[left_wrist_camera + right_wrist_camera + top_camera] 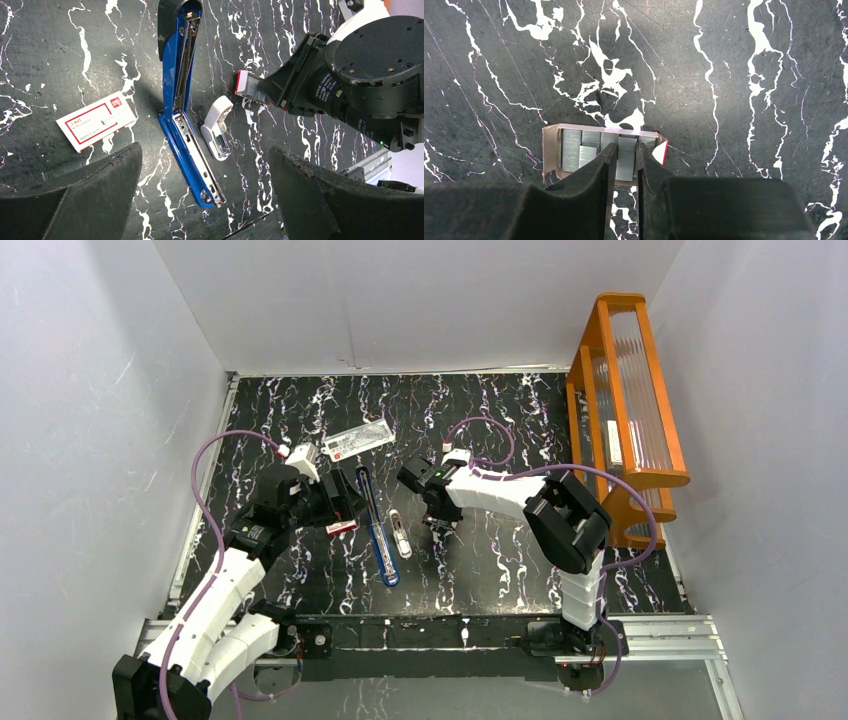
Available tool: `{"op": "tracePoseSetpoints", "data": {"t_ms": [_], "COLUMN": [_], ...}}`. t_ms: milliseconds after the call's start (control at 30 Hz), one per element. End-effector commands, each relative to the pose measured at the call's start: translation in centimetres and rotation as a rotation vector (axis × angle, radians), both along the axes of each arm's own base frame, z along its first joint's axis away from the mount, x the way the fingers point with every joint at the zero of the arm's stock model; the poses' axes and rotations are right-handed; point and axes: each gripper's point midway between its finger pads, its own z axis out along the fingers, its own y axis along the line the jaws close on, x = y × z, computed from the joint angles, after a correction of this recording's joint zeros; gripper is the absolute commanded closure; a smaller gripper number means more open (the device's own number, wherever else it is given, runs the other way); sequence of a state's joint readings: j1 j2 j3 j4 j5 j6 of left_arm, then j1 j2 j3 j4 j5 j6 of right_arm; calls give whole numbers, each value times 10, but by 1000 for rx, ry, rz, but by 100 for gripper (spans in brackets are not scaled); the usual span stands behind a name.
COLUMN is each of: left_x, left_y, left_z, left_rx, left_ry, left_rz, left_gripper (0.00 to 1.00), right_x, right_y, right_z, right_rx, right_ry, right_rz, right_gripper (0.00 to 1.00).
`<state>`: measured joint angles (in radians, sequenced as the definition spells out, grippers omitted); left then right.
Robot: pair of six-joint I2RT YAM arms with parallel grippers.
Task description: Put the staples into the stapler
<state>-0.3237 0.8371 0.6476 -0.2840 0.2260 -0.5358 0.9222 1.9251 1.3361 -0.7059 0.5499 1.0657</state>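
Several staple strips [572,150] in tray [550,152]; R end effector [625,148] pinches one.

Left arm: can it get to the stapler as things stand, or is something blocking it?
Probably yes. The left gripper is open and hangs just to the left of the stapler, which lies opened flat with nothing on top. The right gripper is off to one side, pinching staples in their tray.
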Motion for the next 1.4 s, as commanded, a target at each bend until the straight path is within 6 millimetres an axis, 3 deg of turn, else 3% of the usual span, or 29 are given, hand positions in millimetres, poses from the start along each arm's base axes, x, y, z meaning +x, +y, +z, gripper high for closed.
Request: {"op": "tracePoseSetpoints", "data": {"t_ms": [0,133,400,600,833,933,1033,1167,1367], "left_x": [1,1,2,3,-1,-5,-1,2,3], "left_y": [-1,-1,-1,-2,6,27,53,62,65], "left_z": [2,2,1,0,-6,-14,-8,-1,-7], "left_rx": [-5,-5,-4,-3,45,145,217,223,242], "left_ry": [-14,-13,-7,-2,22,59,45,8,17], "left_rz": [-8,-9,-7,-5,7,68,211,270,281], "left_gripper": [7,7,7,7,7,7,6,5,5], "right_x": [0,2,7,-1,-50,-79,-112,-128,-144], "right_y": [-2,-3,5,15,31,37,44,41,43], "right_z": [-3,4,41,53,56,47,23,11,-3], "right_rx": [16,20,75,139,134,99,77,16,16], "right_ry": [6,-9,-71,-61,-30,-5,34,42,56], "right_rz": [-9,-11,50,118,272,336,440,496,580], "right_gripper": [74,75,75,74,74,74,73,73,71]}}
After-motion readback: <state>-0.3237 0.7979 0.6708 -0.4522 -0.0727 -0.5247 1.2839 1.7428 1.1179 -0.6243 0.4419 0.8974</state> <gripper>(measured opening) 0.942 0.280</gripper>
